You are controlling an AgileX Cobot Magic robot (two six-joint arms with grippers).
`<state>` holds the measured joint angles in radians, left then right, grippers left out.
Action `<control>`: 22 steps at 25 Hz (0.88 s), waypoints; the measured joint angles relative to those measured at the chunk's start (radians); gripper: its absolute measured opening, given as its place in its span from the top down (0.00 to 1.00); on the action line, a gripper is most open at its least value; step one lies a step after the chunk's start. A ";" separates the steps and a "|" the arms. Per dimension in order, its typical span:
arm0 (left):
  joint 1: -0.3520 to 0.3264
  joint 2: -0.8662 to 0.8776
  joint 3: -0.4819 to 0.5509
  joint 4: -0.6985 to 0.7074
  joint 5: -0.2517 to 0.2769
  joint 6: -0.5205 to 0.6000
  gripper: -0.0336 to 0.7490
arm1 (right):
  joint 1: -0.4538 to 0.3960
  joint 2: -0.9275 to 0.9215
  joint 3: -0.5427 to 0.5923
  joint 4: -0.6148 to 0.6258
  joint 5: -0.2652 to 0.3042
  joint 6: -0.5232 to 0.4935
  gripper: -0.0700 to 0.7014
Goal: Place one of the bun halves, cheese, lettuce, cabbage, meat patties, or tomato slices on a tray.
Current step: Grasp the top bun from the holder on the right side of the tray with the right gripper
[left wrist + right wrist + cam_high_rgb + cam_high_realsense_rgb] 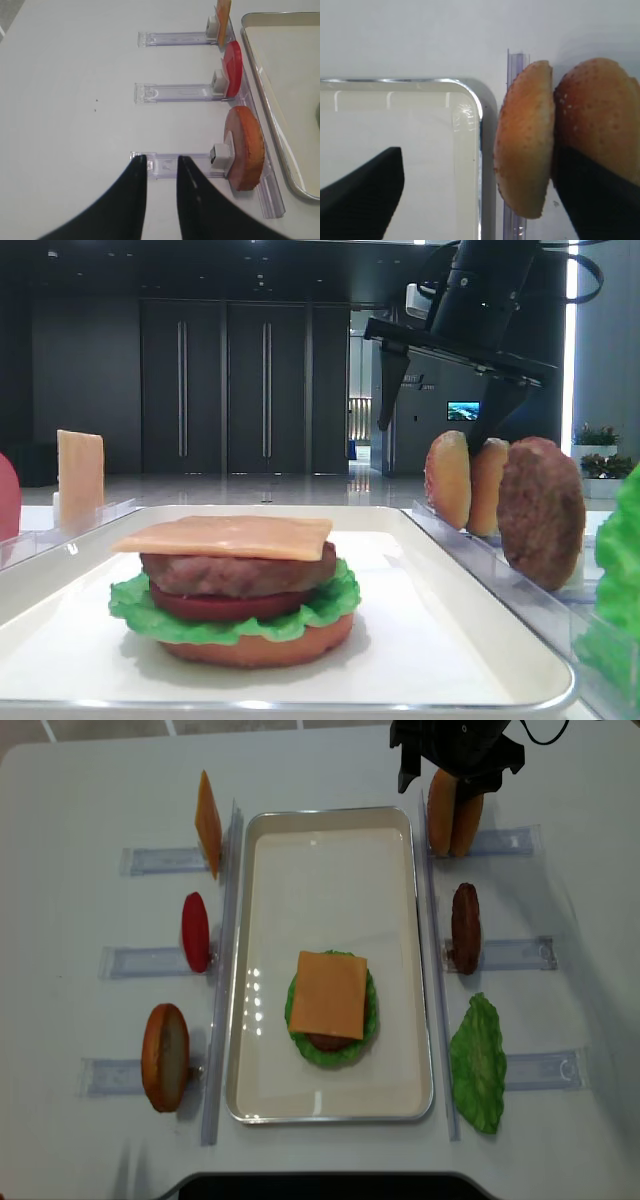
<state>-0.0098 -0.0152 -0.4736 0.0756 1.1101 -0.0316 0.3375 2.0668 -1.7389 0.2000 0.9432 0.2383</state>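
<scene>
Glossy white tray (pixel 420 970), clr plastic racks (pixel 172 93)

White tray (pixel 240 970); green lettuce (pixel 225 615), pale orange cheese (pixel 225 537), golden speckled bun halves (pixel 525 145).

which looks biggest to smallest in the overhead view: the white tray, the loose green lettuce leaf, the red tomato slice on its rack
1. Shallow white rectangular tray, by far the largest.
2. Ruffled green plastic lettuce leaf standing on edge right of the tray.
3. Smooth red round tomato slice, smallest, though it stands on edge, so it shows narrower than its face.
</scene>
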 joint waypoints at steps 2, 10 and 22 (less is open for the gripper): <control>0.000 0.000 0.000 0.000 0.000 0.000 0.76 | 0.001 0.000 0.000 -0.003 0.000 0.000 0.14; 0.000 0.000 0.000 0.000 0.000 0.000 0.76 | 0.001 0.005 -0.003 -0.013 0.007 0.000 0.17; 0.000 0.000 0.000 0.000 0.000 0.000 0.76 | 0.001 0.011 -0.003 -0.052 0.018 -0.001 0.36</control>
<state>-0.0098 -0.0152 -0.4736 0.0756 1.1101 -0.0316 0.3385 2.0778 -1.7423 0.1477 0.9614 0.2370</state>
